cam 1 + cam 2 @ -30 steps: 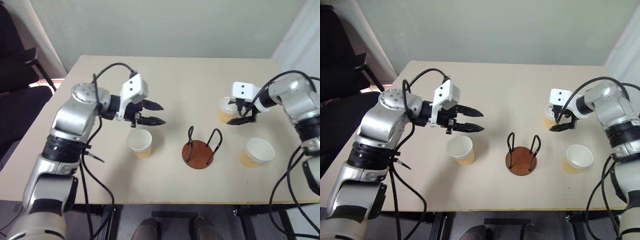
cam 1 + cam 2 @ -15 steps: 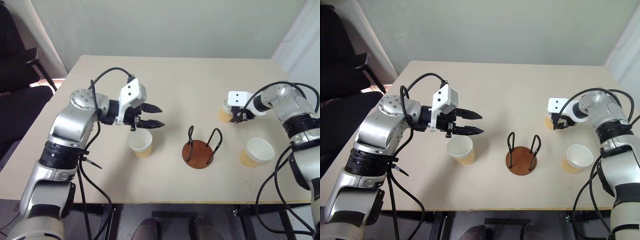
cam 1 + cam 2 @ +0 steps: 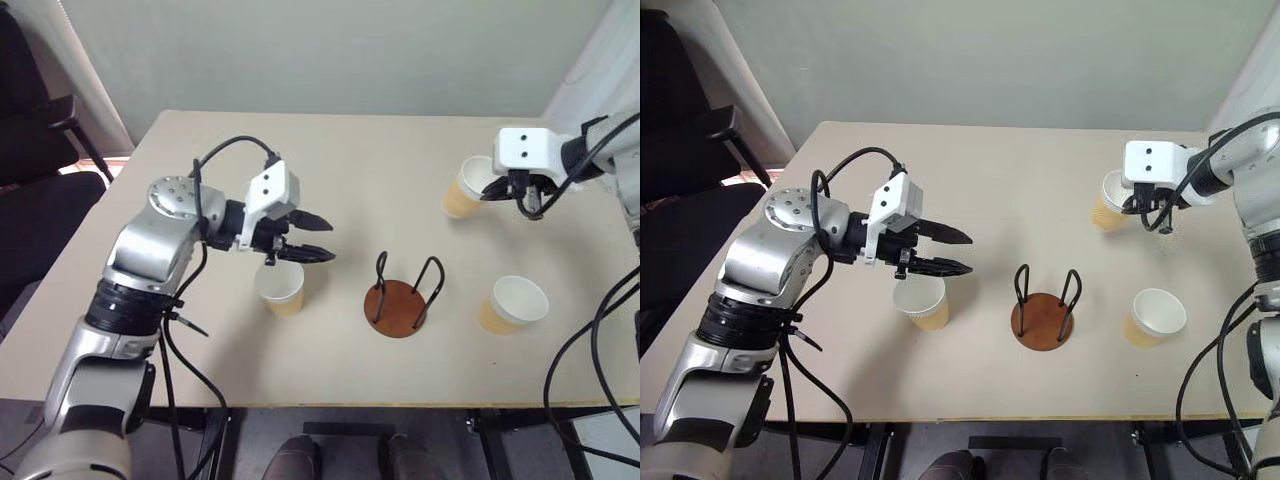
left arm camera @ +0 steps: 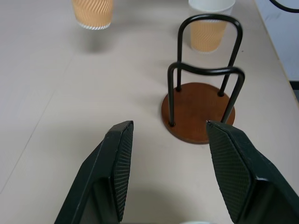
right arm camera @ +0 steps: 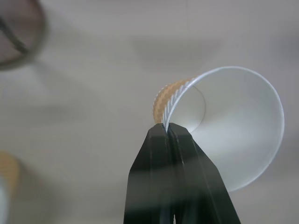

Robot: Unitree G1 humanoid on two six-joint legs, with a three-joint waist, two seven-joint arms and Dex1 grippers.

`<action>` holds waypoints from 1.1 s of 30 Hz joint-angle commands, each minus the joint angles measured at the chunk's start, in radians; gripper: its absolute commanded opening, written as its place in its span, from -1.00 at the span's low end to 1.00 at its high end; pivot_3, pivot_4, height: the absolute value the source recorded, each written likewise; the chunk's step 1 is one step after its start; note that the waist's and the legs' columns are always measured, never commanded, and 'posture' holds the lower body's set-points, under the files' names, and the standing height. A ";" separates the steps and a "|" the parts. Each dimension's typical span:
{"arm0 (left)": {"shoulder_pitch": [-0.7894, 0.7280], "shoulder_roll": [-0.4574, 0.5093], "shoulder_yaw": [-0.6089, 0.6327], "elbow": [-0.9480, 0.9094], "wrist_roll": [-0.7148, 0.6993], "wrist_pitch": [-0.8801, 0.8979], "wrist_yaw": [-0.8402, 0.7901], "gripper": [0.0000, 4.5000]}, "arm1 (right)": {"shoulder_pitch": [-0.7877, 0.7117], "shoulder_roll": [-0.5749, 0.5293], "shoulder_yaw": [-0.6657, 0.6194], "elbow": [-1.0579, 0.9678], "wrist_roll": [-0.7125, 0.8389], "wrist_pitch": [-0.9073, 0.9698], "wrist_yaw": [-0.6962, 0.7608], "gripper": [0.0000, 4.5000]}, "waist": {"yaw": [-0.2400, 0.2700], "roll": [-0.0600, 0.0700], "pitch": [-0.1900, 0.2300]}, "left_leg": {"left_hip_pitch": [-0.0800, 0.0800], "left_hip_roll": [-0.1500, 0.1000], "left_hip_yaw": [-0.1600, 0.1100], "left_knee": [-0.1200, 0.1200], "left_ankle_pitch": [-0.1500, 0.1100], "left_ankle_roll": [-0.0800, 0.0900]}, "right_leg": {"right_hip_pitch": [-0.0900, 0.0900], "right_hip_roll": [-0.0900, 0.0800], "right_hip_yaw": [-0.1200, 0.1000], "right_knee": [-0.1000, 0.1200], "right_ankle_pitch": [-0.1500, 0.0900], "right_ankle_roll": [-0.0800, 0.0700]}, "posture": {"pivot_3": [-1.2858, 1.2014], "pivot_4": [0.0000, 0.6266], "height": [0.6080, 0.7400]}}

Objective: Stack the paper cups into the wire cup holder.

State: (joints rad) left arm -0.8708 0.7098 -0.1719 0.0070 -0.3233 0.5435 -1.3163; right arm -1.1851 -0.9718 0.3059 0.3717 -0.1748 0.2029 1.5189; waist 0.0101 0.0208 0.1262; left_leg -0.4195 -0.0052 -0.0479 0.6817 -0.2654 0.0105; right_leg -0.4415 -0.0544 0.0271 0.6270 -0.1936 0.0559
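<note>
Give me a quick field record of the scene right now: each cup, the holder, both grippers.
held cup: paper cup, tilted, lifted off the table, rim pinched by the right gripper
right gripper: shut on that cup's wall
left cup: paper cup, upright on the table, just under the left gripper
left gripper: open, holding nothing
right cup: paper cup, upright, to the right of the holder
wire cup holder, upright between the two standing cups, no cup in it
cups stacked: none yet
</note>
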 commanded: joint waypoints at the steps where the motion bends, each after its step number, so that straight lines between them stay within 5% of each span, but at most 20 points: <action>1: -0.024 0.004 0.001 -0.020 -0.020 -0.012 -0.032 0.18 | -0.014 -0.080 -0.047 -0.281 0.170 0.179 0.087 -0.99 | 0.001 0.000 0.000 | 0.000 0.000 0.000 0.000 0.000 0.000 | 0.000 0.000 0.000 0.000 0.000 0.000 | 0.03 -0.52 1.00; 5: -0.025 0.020 -0.018 -0.025 -0.011 -0.024 -0.077 0.18 | -0.049 -0.176 0.013 -0.576 0.432 0.396 0.096 -0.99 | -0.001 0.000 0.000 | 0.000 0.000 0.000 -0.001 0.000 -0.001 | 0.000 0.001 0.000 0.000 -0.001 -0.002 | 0.03 -0.52 1.00; 8: -0.040 0.022 -0.028 -0.009 -0.002 -0.038 -0.093 0.18 | -0.090 -0.187 0.060 -0.648 0.492 0.436 0.096 -0.99 | -0.003 0.000 0.000 | 0.000 0.001 0.000 -0.001 0.000 -0.001 | 0.000 0.001 0.000 0.000 -0.002 -0.003 | 0.03 -0.52 1.00; 26: -0.025 0.034 -0.027 -0.031 -0.002 -0.042 -0.095 0.18 | 0.003 -0.169 0.185 -0.672 0.412 0.284 0.096 -0.99 | -0.005 0.000 0.000 | 0.001 0.001 -0.001 0.000 0.004 0.002 | 0.000 0.001 0.000 0.001 0.000 -0.004 | 0.03 -0.52 1.00; 29: -0.018 0.042 -0.027 -0.043 0.001 -0.042 -0.093 0.18 | 0.016 -0.137 0.178 -0.675 0.390 0.292 0.095 -0.78 | -0.006 0.000 0.000 | 0.001 0.001 -0.001 0.001 0.004 0.002 | 0.000 0.001 0.000 0.002 0.000 -0.004 | 0.03 -0.52 1.00; 33: -0.002 0.082 -0.006 -0.071 0.004 -0.041 -0.088 0.18 | 0.032 -0.077 0.122 -0.665 0.387 0.351 0.039 -0.19 | -0.008 0.000 0.000 | 0.001 0.001 -0.001 0.001 0.004 0.002 | 0.000 0.001 0.000 0.002 0.000 -0.004 | 0.03 -0.52 1.00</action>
State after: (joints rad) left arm -0.8693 0.7661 -0.2150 -0.0251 -0.3187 0.5041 -1.4096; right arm -1.1470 -1.0557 0.4902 -0.2848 0.2196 0.5304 1.5885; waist 0.0018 0.0208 0.1266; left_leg -0.4182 -0.0044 -0.0486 0.6826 -0.2617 0.0125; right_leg -0.4414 -0.0537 0.0267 0.6295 -0.1937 0.0519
